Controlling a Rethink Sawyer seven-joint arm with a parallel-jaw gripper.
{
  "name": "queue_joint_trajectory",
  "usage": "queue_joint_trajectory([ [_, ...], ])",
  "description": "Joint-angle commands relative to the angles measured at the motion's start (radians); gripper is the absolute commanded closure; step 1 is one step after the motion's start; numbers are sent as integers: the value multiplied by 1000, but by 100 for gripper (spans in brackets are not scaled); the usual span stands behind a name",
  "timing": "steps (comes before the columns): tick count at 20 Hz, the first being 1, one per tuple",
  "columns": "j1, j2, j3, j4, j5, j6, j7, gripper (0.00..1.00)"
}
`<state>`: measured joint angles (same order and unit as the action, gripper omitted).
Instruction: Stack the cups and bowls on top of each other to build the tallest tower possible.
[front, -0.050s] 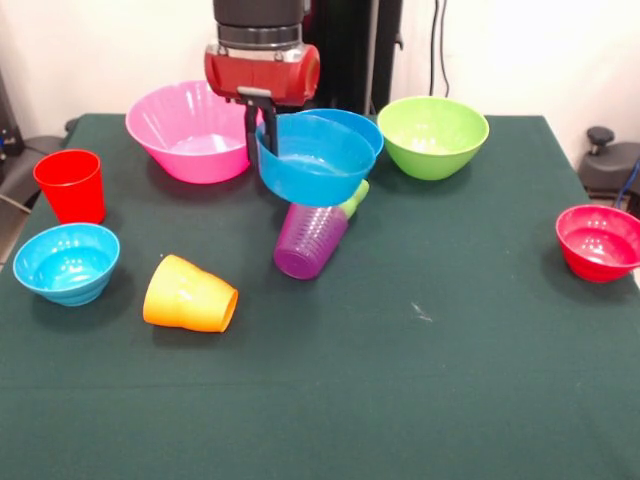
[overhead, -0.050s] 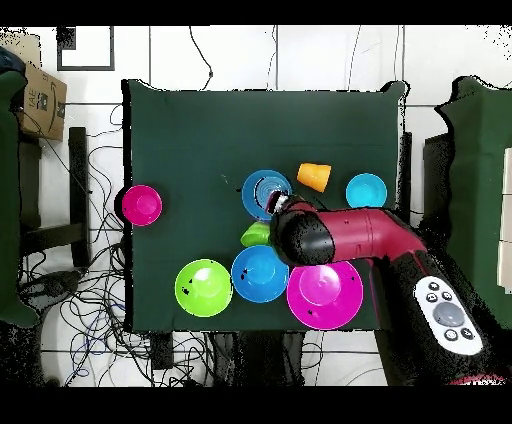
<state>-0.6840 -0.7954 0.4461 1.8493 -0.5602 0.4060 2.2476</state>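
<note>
1. The gripper (front, -0.050s: 262, 128) pinches the rim of a mid-sized blue bowl (front, -0.050s: 312, 160), one finger inside the wall and one outside, so the bowl hangs tilted with its mouth tipped toward the front.
2. Under that bowl a purple cup (front, -0.050s: 311, 239) leans on its side with a small lime green cup (front, -0.050s: 354, 199) wedged against it; the blue bowl looks lifted off this toppled heap, or about to cap it. I cannot tell which.
3. Behind it sits a second blue bowl (front, -0.050s: 352, 124), flanked by the big pink bowl (front, -0.050s: 188, 130) and the mid-sized green bowl (front, -0.050s: 432, 135): wide ones, sensible as tower bases.
4. The orange cup (front, -0.050s: 190, 295) lies tipped over and needs righting. The red cup (front, -0.050s: 71, 184) stands upright.
5. The light blue bowl (front, -0.050s: 66, 262) and red bowl (front, -0.050s: 598, 242) wait at opposite edges of the table (front, -0.050s: 400, 400), untouched.
</note>
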Motion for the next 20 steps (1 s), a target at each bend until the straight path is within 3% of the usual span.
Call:
queue_joint_trajectory([
  [1, 82, 104, -44, -86, -102, 5, -35, 100],
  [4, 121, 131, -76, -105, -113, -23, 1, 100],
  [11, 288, 252, -223, -161, -105, -163, 161, 100],
  [20, 311, 324, -278, -194, -50, -236, 98, 100],
])
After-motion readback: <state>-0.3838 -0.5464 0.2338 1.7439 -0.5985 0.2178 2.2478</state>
